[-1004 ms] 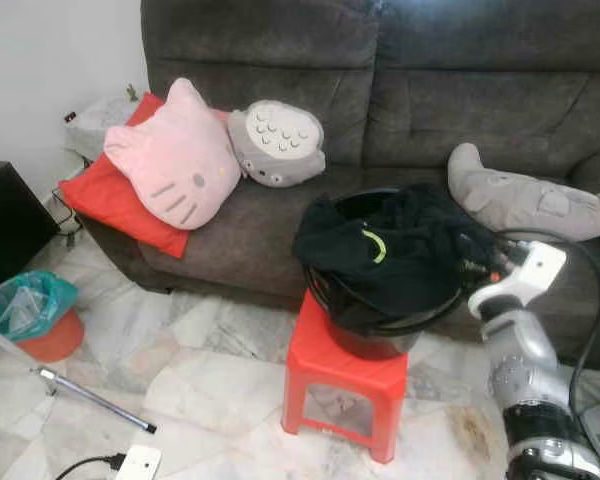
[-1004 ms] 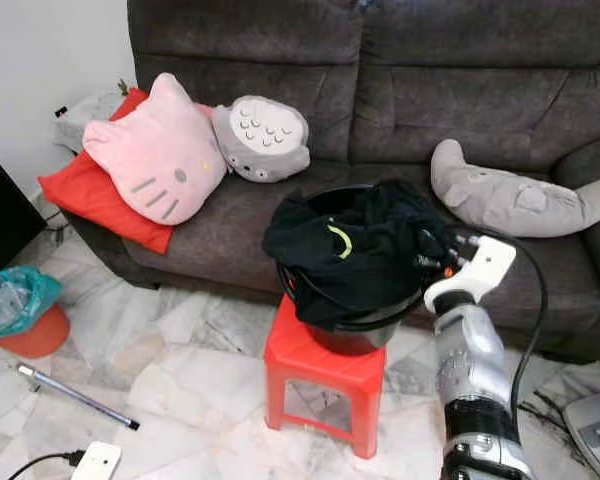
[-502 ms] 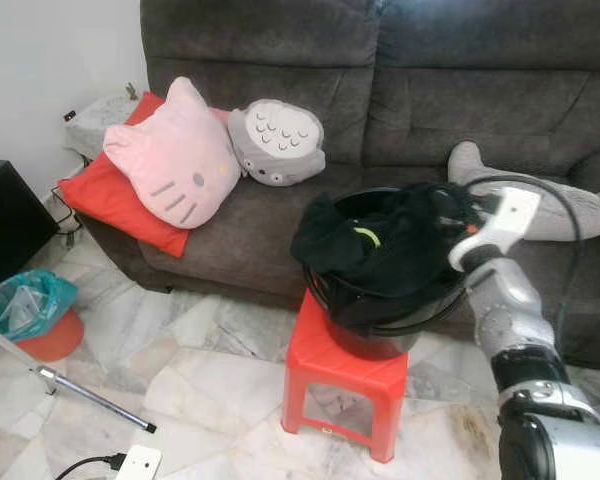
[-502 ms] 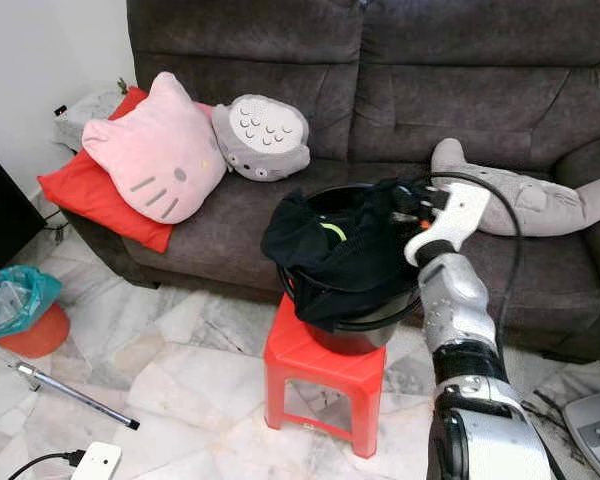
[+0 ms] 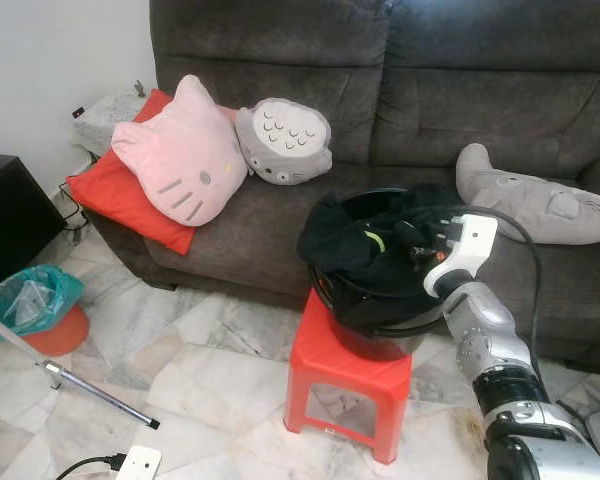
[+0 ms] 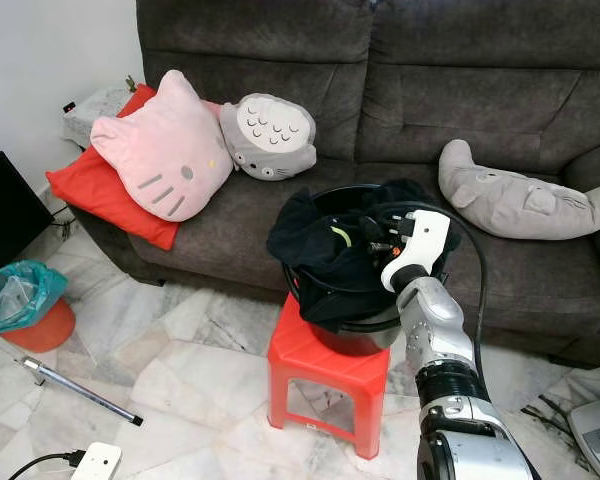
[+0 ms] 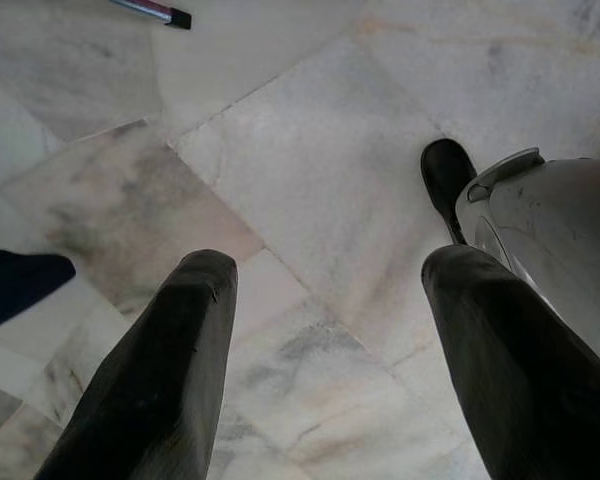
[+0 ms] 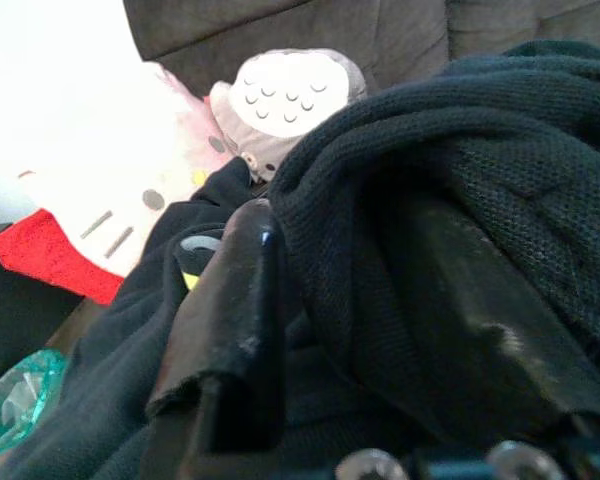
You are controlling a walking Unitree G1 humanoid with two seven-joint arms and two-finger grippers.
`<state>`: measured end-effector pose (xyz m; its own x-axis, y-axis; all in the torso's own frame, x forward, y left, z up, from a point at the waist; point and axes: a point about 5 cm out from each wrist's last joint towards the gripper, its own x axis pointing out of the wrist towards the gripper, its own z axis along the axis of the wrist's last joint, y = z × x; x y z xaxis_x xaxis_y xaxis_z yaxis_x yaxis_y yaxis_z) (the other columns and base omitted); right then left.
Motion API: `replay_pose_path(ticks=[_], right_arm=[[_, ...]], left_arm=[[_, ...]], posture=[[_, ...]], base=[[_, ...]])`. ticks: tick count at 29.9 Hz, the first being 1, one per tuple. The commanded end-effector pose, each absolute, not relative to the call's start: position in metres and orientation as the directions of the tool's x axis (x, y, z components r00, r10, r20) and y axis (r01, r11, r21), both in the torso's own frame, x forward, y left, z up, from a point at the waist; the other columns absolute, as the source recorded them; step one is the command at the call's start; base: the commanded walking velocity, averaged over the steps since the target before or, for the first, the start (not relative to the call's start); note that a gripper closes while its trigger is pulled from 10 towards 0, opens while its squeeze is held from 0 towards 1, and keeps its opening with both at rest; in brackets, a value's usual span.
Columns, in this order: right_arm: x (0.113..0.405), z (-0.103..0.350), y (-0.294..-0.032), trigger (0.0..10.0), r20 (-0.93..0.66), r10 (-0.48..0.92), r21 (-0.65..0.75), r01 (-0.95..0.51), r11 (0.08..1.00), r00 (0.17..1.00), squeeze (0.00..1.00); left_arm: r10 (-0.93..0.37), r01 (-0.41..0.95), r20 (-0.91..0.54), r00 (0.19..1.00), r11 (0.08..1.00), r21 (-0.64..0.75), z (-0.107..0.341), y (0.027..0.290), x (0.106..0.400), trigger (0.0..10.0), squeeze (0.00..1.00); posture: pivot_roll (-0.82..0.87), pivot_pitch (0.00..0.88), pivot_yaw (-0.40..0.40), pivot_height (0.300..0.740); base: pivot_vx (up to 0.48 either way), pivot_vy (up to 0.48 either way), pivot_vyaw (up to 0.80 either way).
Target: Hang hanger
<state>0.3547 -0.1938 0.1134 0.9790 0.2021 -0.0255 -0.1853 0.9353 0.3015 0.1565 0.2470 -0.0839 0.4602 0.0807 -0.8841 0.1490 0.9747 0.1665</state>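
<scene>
- Left eye view: a black bucket point(image 5: 380, 330) stands on a red stool point(image 5: 348, 372) on the marble floor point(image 5: 210, 350), just in front of a dark grey sofa point(image 5: 460, 90).
- Black clothes point(image 5: 365, 240) are heaped in the bucket and spill over its rim toward 9 o'clock; no hanger can be made out among them.
- The right hand point(image 5: 408, 243) reaches in from 4 o'clock, its fingers buried in the heap.
- In the right wrist view its two fingers point(image 8: 230, 320) stand apart with a fold of black knit cloth between them; whether they grip it I cannot tell.
- The left hand point(image 7: 325, 330) hangs released, fingers wide apart, above the floor.
- On the sofa at 10 o'clock from the bucket lie a pink cat cushion point(image 5: 180, 165), a red cushion point(image 5: 110, 195) and a grey round plush point(image 5: 283, 142).
- A long grey plush point(image 5: 535, 205) lies at 2 o'clock.
</scene>
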Motion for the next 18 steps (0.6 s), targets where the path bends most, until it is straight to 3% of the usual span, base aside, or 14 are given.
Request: replay_pose_path(ticks=[1,15,16,17,18], right_arm=[[0.352,0.118,-0.195,10.0,-0.006,0.200,0.292,-0.190,0.938,0.980,1.00],[0.313,0.120,-0.191,10.0,-0.005,0.293,0.158,-0.288,0.944,0.956,1.00],[0.310,0.121,-0.190,10.0,-0.011,0.311,0.130,-0.307,0.943,0.951,0.42],[0.308,0.121,-0.189,10.0,-0.015,0.324,0.111,-0.320,0.941,0.946,0.00],[0.305,0.121,-0.187,10.0,-0.021,0.339,0.088,-0.336,0.938,0.941,0.00]], left_arm=[[0.091,0.139,-0.887,0.452,0.975,0.171,-0.084,0.251,0.153,10.0,0.00],[0.090,0.141,-0.887,0.452,0.975,0.170,-0.084,0.251,0.153,10.0,0.00],[0.090,0.140,-0.887,0.452,0.975,0.171,-0.084,0.251,0.153,10.0,0.00],[0.090,0.140,-0.887,0.452,0.975,0.171,-0.084,0.251,0.153,10.0,0.00],[0.091,0.140,-0.887,0.453,0.975,0.171,-0.084,0.251,0.153,10.0,0.00]], posture=[[-0.17,0.000,0.091,0.740],[-0.18,0.000,0.087,0.740],[-0.18,0.000,0.086,0.740],[-0.18,0.000,0.086,0.740],[-0.19,0.000,0.085,0.740]], base=[[0.000,0.000,0.00],[0.000,0.000,0.00],[0.000,0.000,0.00],[0.000,0.000,0.00],[0.000,0.000,0.00]])
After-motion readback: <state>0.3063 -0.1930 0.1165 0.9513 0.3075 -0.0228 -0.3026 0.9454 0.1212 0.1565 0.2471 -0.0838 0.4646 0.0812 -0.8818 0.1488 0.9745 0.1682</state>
